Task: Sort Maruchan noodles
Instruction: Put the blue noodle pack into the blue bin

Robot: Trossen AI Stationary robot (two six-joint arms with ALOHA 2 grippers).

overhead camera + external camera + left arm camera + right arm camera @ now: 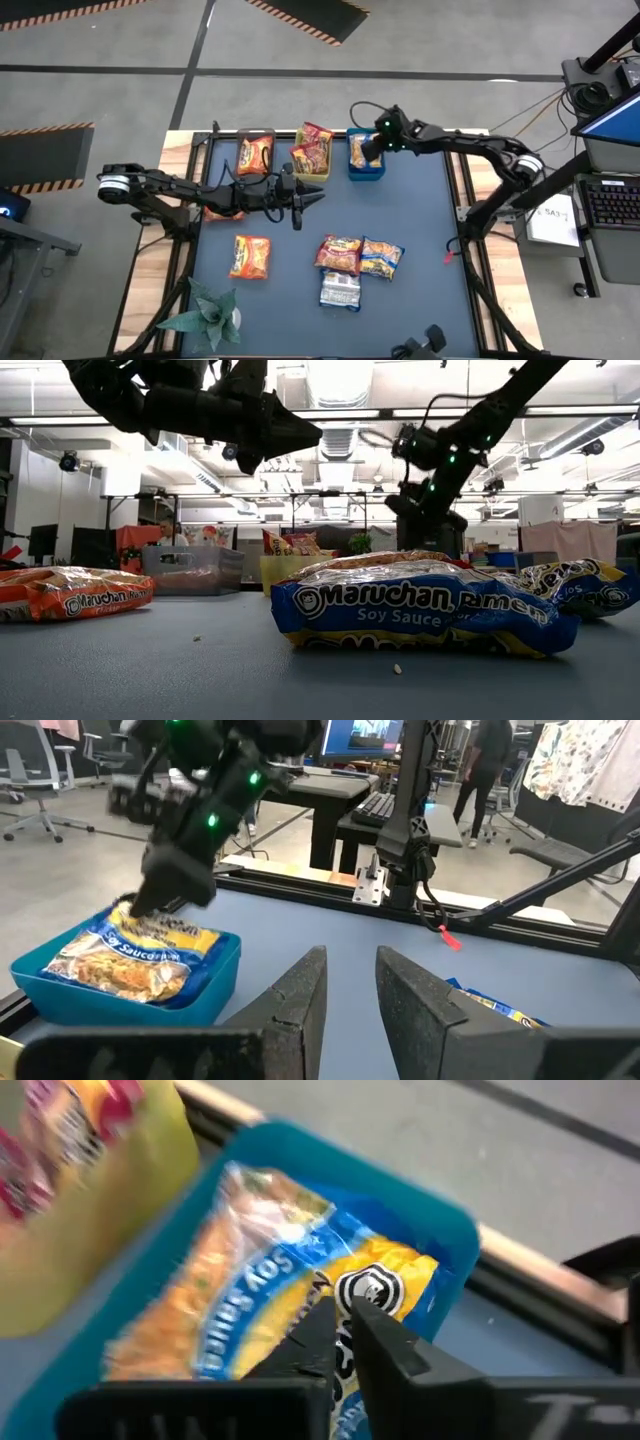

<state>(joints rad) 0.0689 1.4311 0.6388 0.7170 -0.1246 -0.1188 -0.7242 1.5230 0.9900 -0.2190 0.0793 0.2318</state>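
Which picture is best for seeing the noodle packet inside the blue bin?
The right wrist view: the blue-and-yellow packet fills it, lying in the blue bin, with the shut right gripper just above. The left wrist view shows it smaller. The high view shows it tiny. The low view hides it.

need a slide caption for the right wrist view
Right gripper, fingers shut, poised over a blue-and-yellow noodle packet lying in the blue bin.
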